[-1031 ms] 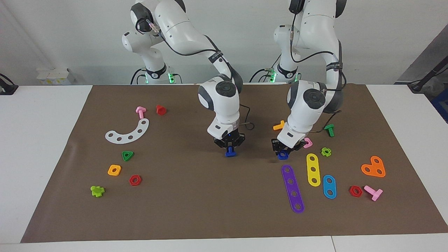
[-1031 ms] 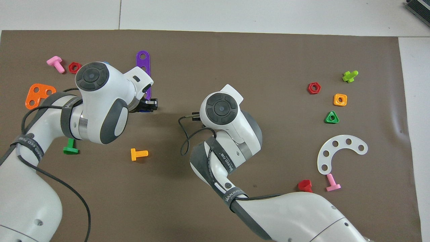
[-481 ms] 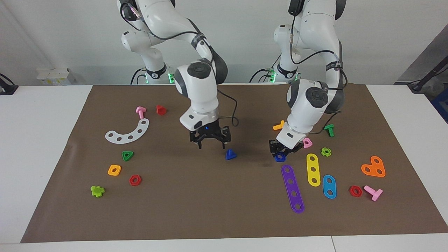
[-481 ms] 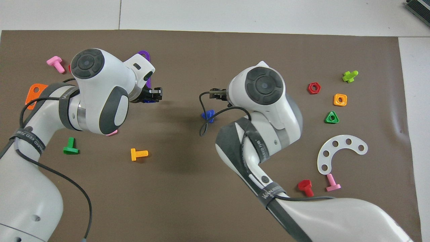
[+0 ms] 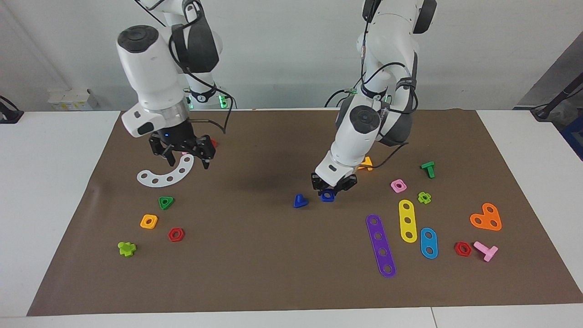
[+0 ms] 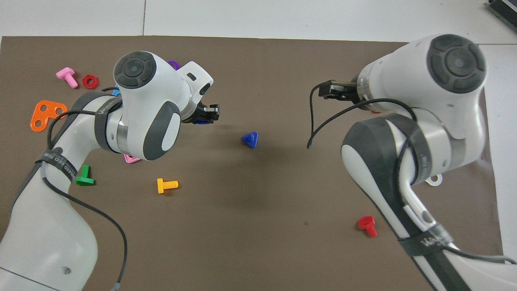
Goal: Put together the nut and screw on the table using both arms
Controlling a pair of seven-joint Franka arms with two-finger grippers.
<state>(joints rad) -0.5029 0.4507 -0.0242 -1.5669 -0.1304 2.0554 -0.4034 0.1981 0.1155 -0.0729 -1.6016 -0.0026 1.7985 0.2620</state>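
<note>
Two claws: left claw [image 5: 329, 190] grips nut [image 5: 327, 196]; right claw [image 5: 184, 156] gapes empty.
Screw [image 5: 300, 201]: light, rigid, slick; at nut's 9 o'clock; pinch triangular head.

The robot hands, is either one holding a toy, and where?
The left gripper holds the small dark-blue square plastic nut by its edges, beside the dark-blue triangular-headed screw. The right gripper is open, holding nothing.

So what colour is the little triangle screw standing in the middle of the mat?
Dark blue; the screw shows best in the overhead view.
</note>
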